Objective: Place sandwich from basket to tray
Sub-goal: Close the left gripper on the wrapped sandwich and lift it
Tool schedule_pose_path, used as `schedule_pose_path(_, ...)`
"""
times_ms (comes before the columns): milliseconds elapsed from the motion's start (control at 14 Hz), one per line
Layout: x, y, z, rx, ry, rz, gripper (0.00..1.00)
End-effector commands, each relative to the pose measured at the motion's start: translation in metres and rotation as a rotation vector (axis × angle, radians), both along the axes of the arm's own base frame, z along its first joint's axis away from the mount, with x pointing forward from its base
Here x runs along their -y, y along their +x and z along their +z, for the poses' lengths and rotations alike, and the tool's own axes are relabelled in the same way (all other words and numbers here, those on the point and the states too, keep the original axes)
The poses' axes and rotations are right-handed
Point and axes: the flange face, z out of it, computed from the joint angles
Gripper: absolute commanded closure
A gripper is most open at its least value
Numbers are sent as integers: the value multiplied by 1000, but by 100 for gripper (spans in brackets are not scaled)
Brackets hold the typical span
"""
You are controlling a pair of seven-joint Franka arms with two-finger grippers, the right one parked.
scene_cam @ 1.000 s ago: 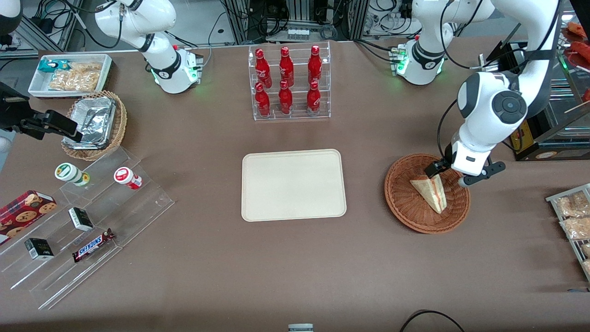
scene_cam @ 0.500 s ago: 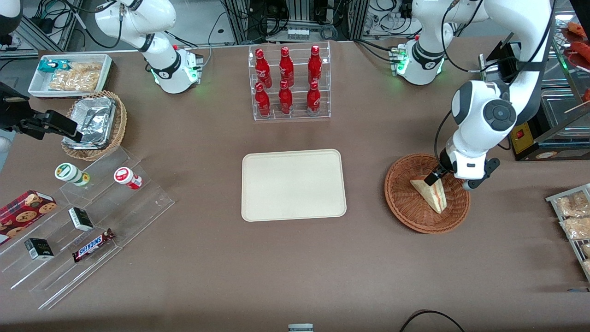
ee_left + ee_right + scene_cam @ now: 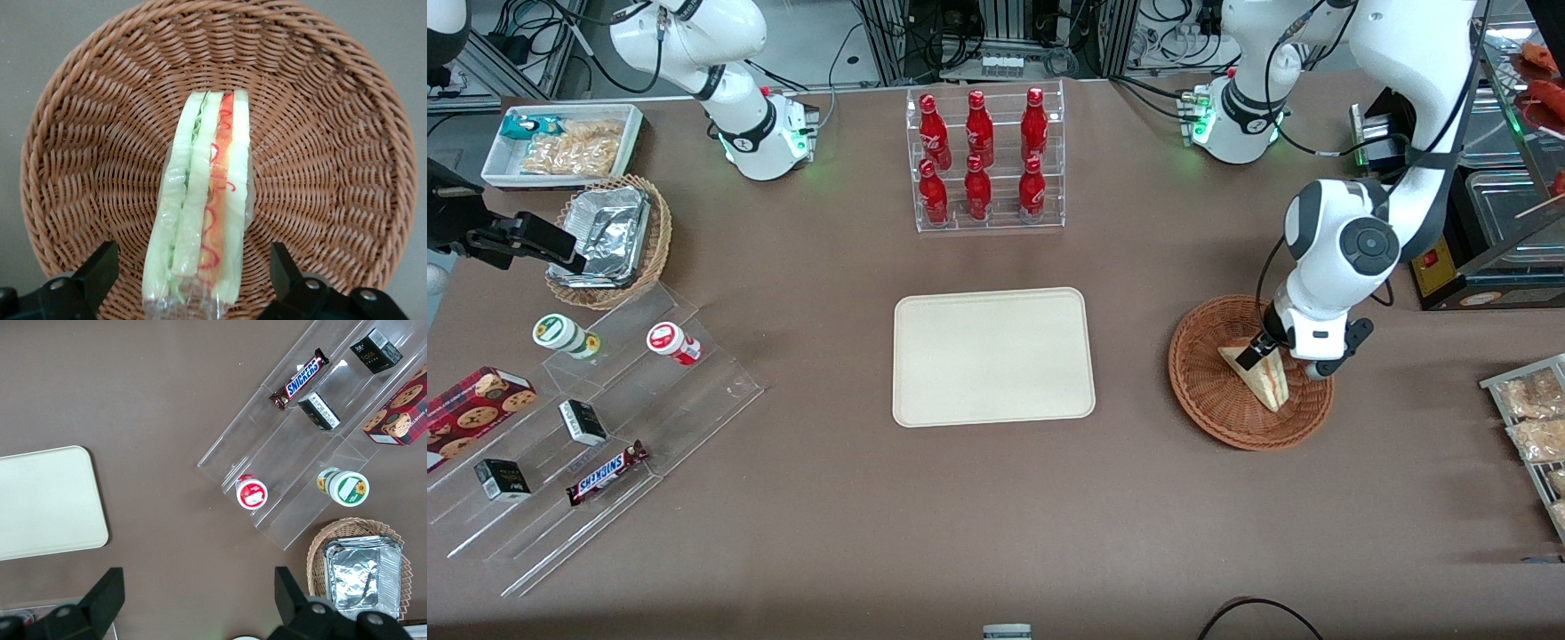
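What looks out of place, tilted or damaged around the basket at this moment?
Nothing stands out. The sandwich lies whole inside the basket, filling edge up. The gripper hangs low over it, fingers open on either side, not yet closed. The tray lies flat and bare.

1. The sandwich (image 3: 203,207) is a wrapped triangular wedge of pale bread, standing on edge with its green and red filling layers facing up, inside the basket.
2. The basket (image 3: 1209,391) is round, shallow, reddish-brown wicker, at the working arm's end of the desk.
3. The tray (image 3: 992,356) is flat, cream-beige with rounded corners, mid-desk, well apart from the basket.
4. The gripper (image 3: 1272,356) sits low over the sandwich, jaws spread either side of it.
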Motion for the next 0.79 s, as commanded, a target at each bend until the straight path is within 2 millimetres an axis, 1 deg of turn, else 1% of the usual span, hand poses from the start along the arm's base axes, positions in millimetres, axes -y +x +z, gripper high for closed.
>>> schedule_pose_path(0, 1, 3, -2, 9, -2, 5, 29)
schedule_pose_path(71, 1, 2, -3, 8, -2, 3, 57)
schedule_pose_path(143, 0, 3, -3, 8, -1, 3, 79)
schedule_pose_path(214, 1, 2, -3, 3, -1, 0, 88)
schedule_pose_path(286, 0, 2, -2, 3, 0, -1, 91)
schedule_pose_path(357, 0, 4, 3, 11, 1, -16, 91)
schedule_pose_path(500, 1, 6, 18, 5, 4, -84, 92)
schedule_pose_path(571, 1, 11, 29, -22, 9, -105, 92)
schedule_pose_path(714, 5, 28, 60, -80, 16, -113, 92)
